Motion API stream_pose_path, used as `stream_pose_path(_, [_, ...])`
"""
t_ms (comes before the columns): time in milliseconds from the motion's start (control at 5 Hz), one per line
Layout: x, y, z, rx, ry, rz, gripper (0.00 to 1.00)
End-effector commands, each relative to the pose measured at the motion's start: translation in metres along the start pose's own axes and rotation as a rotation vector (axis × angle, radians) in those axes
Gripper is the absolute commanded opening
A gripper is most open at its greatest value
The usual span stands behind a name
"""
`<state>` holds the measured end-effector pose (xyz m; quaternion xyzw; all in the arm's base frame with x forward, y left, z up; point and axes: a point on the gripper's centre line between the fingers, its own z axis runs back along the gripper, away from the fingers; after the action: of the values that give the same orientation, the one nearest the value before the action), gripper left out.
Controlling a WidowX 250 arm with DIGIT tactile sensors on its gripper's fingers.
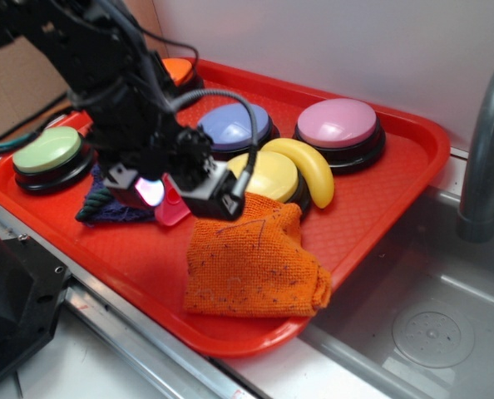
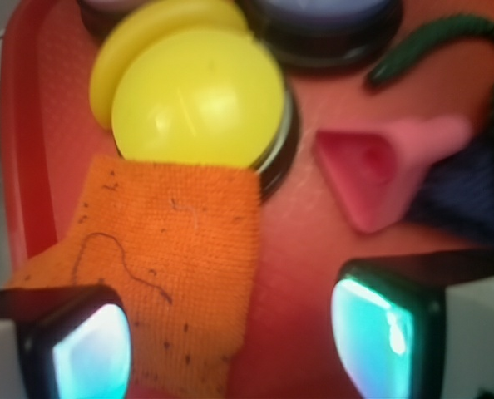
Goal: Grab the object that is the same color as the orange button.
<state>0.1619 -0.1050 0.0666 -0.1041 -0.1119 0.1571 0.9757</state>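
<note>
The orange knitted cloth (image 1: 251,262) with dark flecks lies crumpled on the front of the red tray (image 1: 397,158), touching the yellow button (image 1: 268,173). The orange button (image 1: 178,71) sits at the tray's back left, mostly hidden behind my arm. My gripper (image 1: 179,199) is open and empty, low over the tray just left of the cloth. In the wrist view the cloth (image 2: 172,249) reaches in between the open fingers (image 2: 239,341) on the left side, and its right edge ends on bare tray between them. The orange button is out of the wrist view.
On the tray are a green button (image 1: 47,150), a blue button (image 1: 234,125), a pink button (image 1: 338,123), a yellow banana (image 1: 312,170), a small pink cup-like piece (image 2: 380,166) and a dark blue cloth (image 2: 471,195). A sink with a grey faucet (image 1: 484,150) is at the right.
</note>
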Motion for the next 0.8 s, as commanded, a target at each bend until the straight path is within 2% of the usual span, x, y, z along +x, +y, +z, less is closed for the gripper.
stream_pose_path(0, [0.0,-0.023,-0.031,-0.232,0.003,0.016,1.0])
stream_pose_path(200, [-0.004,-0.028,-0.037,-0.248,0.001,-0.02,1.0])
stream_pose_path(400, [-0.005,-0.032,-0.038,-0.237,-0.014,-0.066,0.44])
stream_pose_path(600, [-0.006,-0.035,-0.036,-0.217,-0.024,-0.075,0.0])
